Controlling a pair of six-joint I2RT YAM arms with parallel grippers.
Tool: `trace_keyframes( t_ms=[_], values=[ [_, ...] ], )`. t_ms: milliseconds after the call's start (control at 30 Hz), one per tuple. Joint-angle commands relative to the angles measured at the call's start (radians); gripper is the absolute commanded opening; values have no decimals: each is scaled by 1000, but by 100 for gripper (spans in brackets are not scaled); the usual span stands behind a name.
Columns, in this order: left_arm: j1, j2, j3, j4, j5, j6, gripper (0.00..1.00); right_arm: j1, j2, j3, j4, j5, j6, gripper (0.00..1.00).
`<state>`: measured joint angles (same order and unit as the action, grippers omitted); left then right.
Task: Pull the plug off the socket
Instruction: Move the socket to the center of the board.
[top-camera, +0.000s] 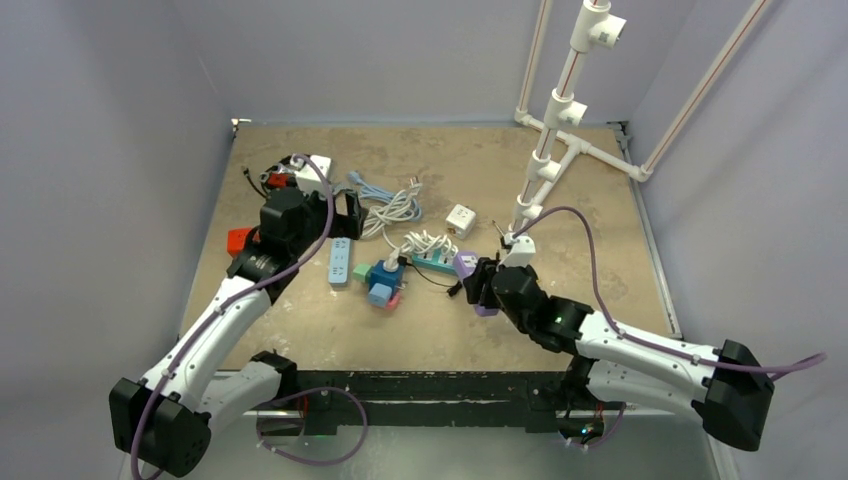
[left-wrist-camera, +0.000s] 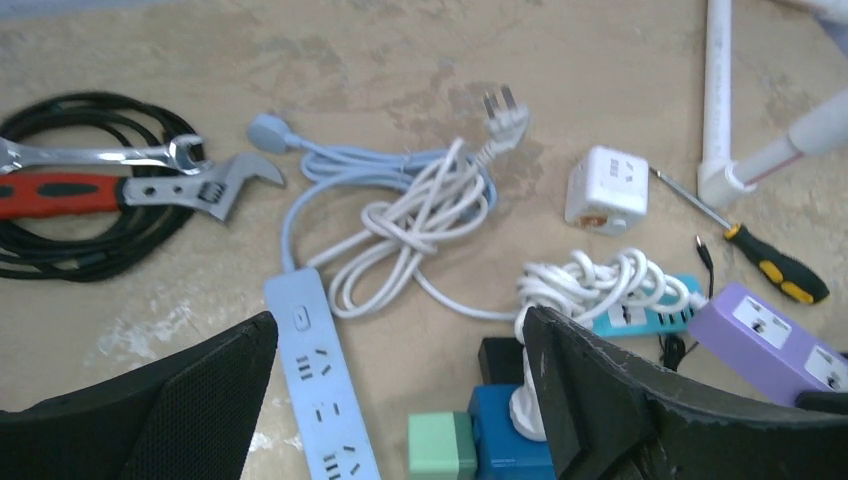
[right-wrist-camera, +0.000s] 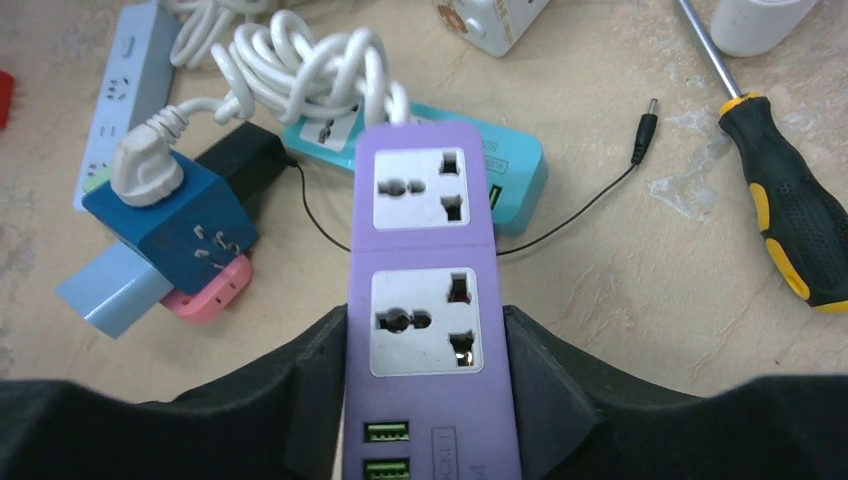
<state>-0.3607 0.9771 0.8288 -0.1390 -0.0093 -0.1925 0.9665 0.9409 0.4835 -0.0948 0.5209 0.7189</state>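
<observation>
Right claw (right-wrist-camera: 428, 345) clamps the purple power strip (right-wrist-camera: 422, 243); left claw (left-wrist-camera: 398, 335) hovers spread apart.

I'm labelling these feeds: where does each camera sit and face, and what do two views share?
Top external: above and behind the bases, looking down on the table; left arm and right arm show.
Left wrist: on that arm, looking down past the open left gripper at the blue power strip.
Right wrist: on that arm, looking along the purple power strip clamped in the right gripper.
Shared: both wrist views show the white plug, blue cube and screwdriver.
</observation>
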Motion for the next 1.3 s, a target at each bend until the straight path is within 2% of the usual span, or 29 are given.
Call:
trace_keyframes(
  t_ms=[0,133,367,433,733,900,1100,1267],
  values=[
    [-17,16,-41,-77,111,-12,91,0,-68,-11,35,-1,51,67],
    [-59,15,-79,-98,157,-6,91,0,-88,-9,38,-2,40,85],
    [-213,82,-91,-99,219,21,90,0,-126,-6,42,1,-2,97],
    [-229,112,-82,-112,230,23,89,0,-142,-6,53,-11,-30,99],
    [-259,138,-80,-166,85,9,88,0,-161,-27,90,-83,-85,99],
    [-327,239,-52,-233,21,-15,85,-1,-169,-35,89,-98,-93,99],
    [-339,197,-74,-213,-23,-59,86,0,-188,-52,138,-127,-108,99],
    [-338,218,-69,-197,-13,-56,86,0,-118,-4,193,-154,-178,98]
  ],
)
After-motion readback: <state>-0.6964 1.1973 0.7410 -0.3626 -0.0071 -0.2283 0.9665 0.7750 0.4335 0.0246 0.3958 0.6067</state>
